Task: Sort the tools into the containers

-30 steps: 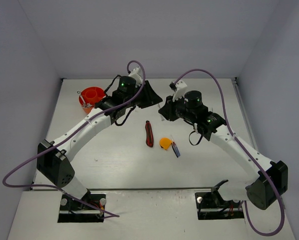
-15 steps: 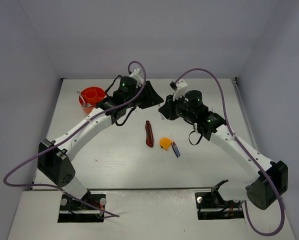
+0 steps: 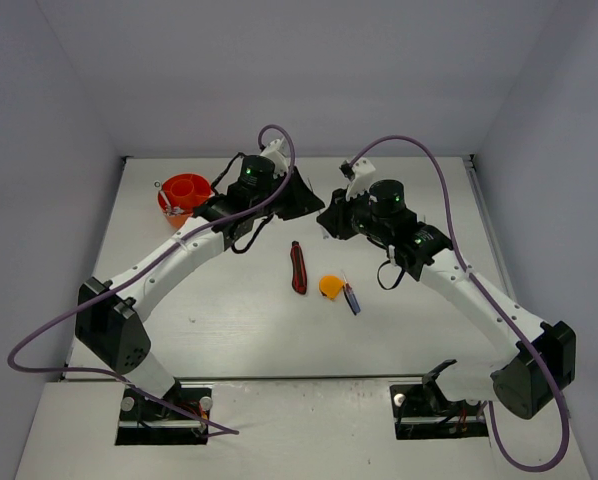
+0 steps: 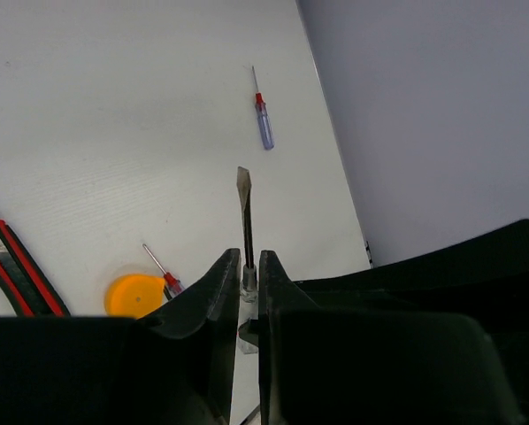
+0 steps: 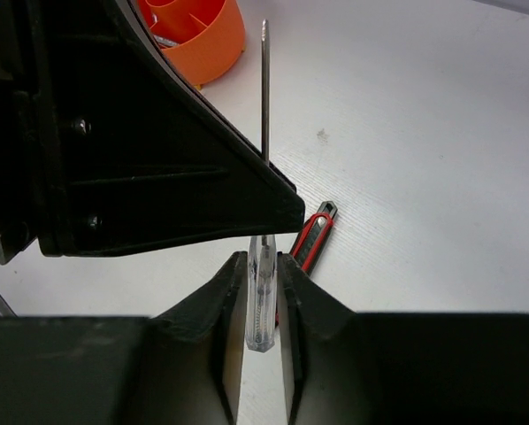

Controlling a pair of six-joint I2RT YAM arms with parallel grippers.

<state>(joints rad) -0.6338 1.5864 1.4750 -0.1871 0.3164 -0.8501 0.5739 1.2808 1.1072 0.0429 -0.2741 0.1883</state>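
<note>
A clear-handled flat screwdriver [image 5: 263, 301] is held between both grippers above the table. My right gripper [image 5: 263, 261] is shut on its clear handle. My left gripper [image 4: 245, 261] is shut on the end of the handle where the shaft [image 4: 245, 212] starts, and its black body hides the middle of the shaft in the right wrist view. The grippers meet in the top view: left [image 3: 307, 196], right [image 3: 329, 214]. The orange-red tub [image 3: 184, 192] stands at the far left with thin silver tools in it, and also shows in the right wrist view [image 5: 194, 31].
A red-black handled tool [image 3: 298, 267], an orange tape measure [image 3: 330, 286] and a blue-red screwdriver [image 3: 351, 297] lie mid-table. The left wrist view shows a second blue-red screwdriver [image 4: 264, 124] lying near the right wall. Walls enclose the table on three sides.
The two grippers have stayed close together around the clear-handled screwdriver. The tools on the table have not moved.
</note>
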